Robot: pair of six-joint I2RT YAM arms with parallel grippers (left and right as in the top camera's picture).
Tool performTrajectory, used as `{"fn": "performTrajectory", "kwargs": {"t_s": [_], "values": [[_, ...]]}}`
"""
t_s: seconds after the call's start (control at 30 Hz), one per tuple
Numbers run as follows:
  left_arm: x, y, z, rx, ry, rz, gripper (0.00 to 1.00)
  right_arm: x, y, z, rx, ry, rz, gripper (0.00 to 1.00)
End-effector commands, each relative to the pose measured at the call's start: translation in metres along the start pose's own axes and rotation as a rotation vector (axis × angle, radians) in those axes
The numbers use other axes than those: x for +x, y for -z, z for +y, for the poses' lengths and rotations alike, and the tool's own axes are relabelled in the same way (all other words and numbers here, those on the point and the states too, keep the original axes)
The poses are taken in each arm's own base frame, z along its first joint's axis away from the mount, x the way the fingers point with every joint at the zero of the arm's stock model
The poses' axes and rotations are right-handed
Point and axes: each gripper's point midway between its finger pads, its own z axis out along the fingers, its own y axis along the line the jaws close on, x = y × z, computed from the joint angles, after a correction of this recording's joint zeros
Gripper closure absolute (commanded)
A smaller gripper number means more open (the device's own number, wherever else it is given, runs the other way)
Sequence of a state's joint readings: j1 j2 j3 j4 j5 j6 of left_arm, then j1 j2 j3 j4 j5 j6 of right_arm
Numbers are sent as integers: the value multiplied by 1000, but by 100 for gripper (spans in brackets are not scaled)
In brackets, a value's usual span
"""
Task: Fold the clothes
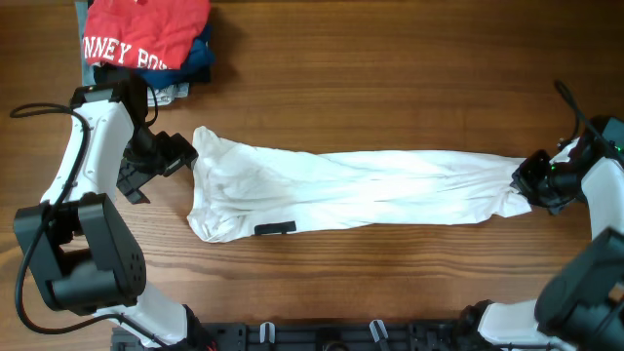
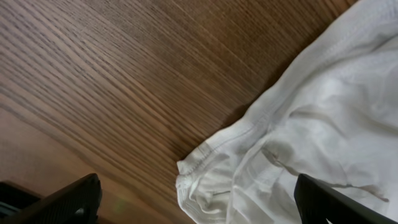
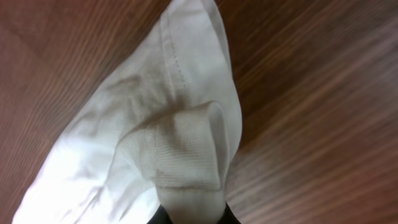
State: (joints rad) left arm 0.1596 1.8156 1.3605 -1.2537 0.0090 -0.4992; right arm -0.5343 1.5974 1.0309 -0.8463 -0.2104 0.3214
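White and thin, the T-shirt [image 1: 351, 190] lies stretched in a long rumpled band across the wooden table [image 1: 390, 88], its right end pinched in the closed right gripper [image 1: 529, 181] — a ribbed fold of cloth [image 3: 186, 155] runs into the jaws. The left gripper [image 1: 178, 156] hovers spread wide just beside the left end, holding nothing. To fold cleanly, it can probably stay open and still while the right one folds its end inward.

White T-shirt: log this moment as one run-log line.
white T-shirt: long strip on table | left gripper: open, at one end | right gripper: shut on other end
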Motion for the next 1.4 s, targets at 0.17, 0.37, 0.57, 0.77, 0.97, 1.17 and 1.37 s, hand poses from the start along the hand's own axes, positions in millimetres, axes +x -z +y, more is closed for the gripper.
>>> {"fn": "performTrajectory", "kwargs": {"t_s": [0.17,0.37,0.57,0.77,0.97,1.17,1.37], "values": [[-4,5,-5,23,2,-19,0,43,15,65,30,278,-36,96],[-4,5,-5,23,2,-19,0,93,5,107,19,475,22,96],[-5,5,-5,23,2,-20,0,127,3,124,16,558,70,95],[-4,5,-5,23,2,-19,0,137,4,139,-65,552,103,75],[-4,5,-5,23,2,-19,0,146,13,165,-209,597,141,67],[-4,5,-5,23,2,-19,0,89,30,131,34,536,-30,44],[-4,5,-4,21,2,-16,0,112,-10,103,59,536,81,96]]}}
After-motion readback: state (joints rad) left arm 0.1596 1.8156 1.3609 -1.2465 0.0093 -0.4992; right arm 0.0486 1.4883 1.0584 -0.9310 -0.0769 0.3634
